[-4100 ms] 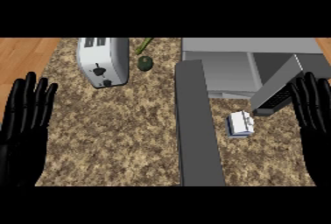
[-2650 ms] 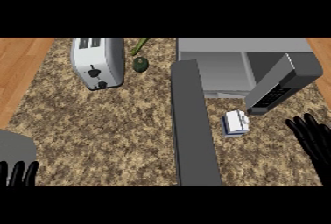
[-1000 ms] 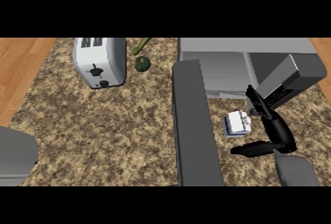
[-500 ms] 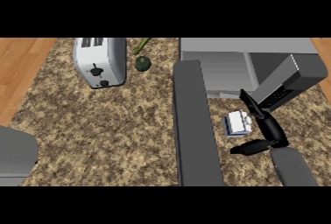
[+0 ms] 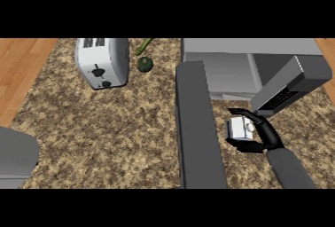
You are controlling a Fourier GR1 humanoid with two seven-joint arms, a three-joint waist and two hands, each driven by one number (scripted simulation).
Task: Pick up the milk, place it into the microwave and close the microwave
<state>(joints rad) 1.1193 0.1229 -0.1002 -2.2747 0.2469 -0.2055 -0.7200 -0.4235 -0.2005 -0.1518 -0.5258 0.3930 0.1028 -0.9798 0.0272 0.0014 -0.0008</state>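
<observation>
The milk [image 5: 239, 128] sits on the speckled counter [image 5: 118, 133], low on my right side, between the swung-out microwave door [image 5: 196, 133] that runs up the middle and the microwave's keypad panel [image 5: 291, 86]. I judge the task barely begun: the carton is on the counter, not yet lifted, nothing is inside the microwave [image 5: 242, 66], and its door stands open, so the lift, the placing and the closing are all left to do.

My right hand [image 5: 262, 137] comes in from the lower edge and wraps around the carton, fingers curving over its far side and the thumb hooking in below its near edge. The fingers look curled close around it, at or near contact, though whether the hold is fully closed I can't tell for sure. My left hand shows nowhere; only a grey forearm [image 5: 16, 155] sits at the lower left edge.

Farther off, the microwave cavity lies open just beyond the carton. At the far left stand the toaster [image 5: 101, 62] and a dark green avocado [image 5: 145, 64], well apart from all this
</observation>
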